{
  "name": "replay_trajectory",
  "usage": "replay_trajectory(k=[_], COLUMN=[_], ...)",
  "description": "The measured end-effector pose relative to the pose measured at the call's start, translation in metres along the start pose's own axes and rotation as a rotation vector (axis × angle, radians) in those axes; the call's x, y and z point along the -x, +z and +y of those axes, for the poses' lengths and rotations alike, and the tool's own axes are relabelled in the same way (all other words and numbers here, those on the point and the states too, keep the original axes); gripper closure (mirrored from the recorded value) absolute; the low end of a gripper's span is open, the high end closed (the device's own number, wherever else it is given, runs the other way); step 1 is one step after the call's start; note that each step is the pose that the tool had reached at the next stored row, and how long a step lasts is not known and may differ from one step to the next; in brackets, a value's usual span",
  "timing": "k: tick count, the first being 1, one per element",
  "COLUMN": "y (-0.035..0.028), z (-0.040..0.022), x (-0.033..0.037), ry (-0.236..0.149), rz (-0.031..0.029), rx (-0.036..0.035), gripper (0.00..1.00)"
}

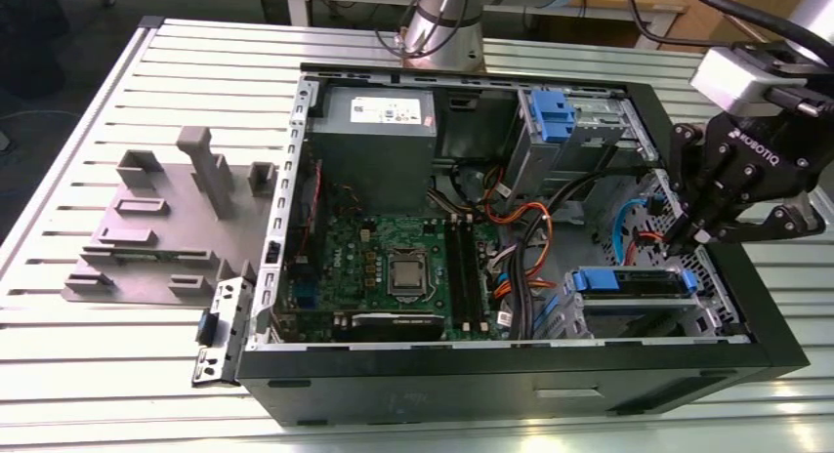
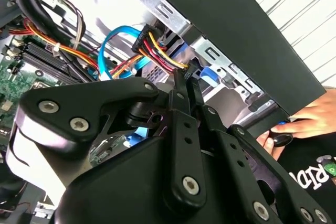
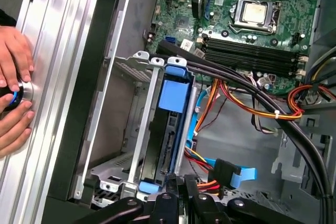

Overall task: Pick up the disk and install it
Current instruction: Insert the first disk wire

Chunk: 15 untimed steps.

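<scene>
The disk (image 1: 634, 282) sits in the drive bay at the near right corner of the open computer case (image 1: 729, 267), its blue side rails showing. In the first wrist view the disk (image 3: 169, 140) stands edge-on between the bay's silver walls, with a blue rail tab (image 3: 174, 96) at its end. My gripper (image 1: 678, 246) hangs inside the case just above that bay, by the right wall. In the second wrist view the gripper (image 2: 185, 77) has its fingers pressed together, nothing visible between them, close to a red, yellow and black cable plug (image 2: 160, 51).
A blue flat cable (image 3: 231, 172) and orange wire bundles (image 3: 252, 106) run loose beside the bay. The motherboard (image 1: 391, 267) fills part of the case floor. A person's hand (image 3: 13, 90) rests on the ribbed table outside the case wall. A grey fixture plate (image 1: 156, 238) lies on the exterior view's left.
</scene>
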<state>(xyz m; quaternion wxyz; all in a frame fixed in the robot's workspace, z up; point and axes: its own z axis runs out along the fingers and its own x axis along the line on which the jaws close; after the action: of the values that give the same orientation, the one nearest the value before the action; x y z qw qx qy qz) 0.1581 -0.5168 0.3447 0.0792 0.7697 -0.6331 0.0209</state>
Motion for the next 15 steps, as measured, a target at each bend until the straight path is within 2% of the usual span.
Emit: replay_trajectory(k=[6,8,11,15], y=[0.0018,0.0028,0.0043,0.0056], z=[0.0111,0.0126,0.0124,0.0125], x=[0.0007,0.0009,0.0011,0.0013], ry=[0.004,0.007,0.025,0.06], rz=[0.0026,0.0035,0.0031,0.0012], rx=[-0.0315,-0.0385,-0.0403,-0.0381], gripper=[0.83,0.83,0.83,0.83])
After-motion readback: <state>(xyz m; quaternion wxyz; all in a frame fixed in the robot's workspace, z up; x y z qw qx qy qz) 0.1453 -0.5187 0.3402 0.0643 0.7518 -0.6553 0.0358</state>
